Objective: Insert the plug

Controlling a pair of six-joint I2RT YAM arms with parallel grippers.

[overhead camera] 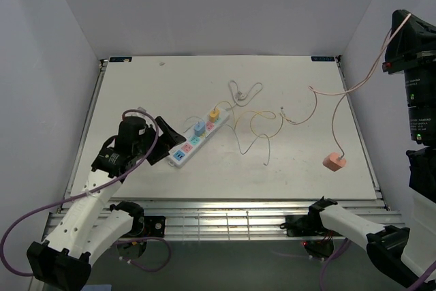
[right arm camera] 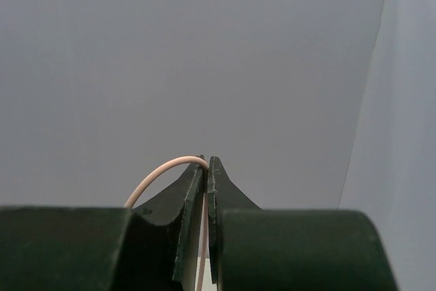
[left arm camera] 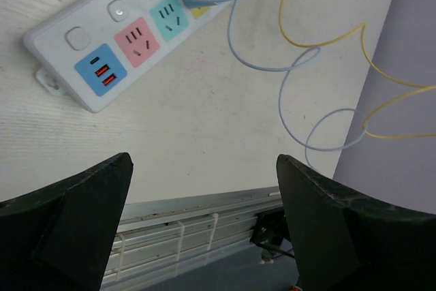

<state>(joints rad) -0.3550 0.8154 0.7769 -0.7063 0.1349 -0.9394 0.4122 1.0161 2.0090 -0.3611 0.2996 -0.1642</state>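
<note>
Plug (overhead camera: 334,161) hanging above table (overhead camera: 136,100); R end effector (right arm camera: 206,175) raised high, pinching cable (right arm camera: 180,160).

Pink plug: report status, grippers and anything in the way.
Left gripper open, empty, near power strip. Right gripper raised, shut on pink cable. Pink plug hanging above table, apart from strip. Loose cables between them.

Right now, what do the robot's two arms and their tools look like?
White links with black joints on both the left arm and right arm. A purple cable loops along the left one. The left tool and right tool have black, wedge-shaped fingers.
</note>
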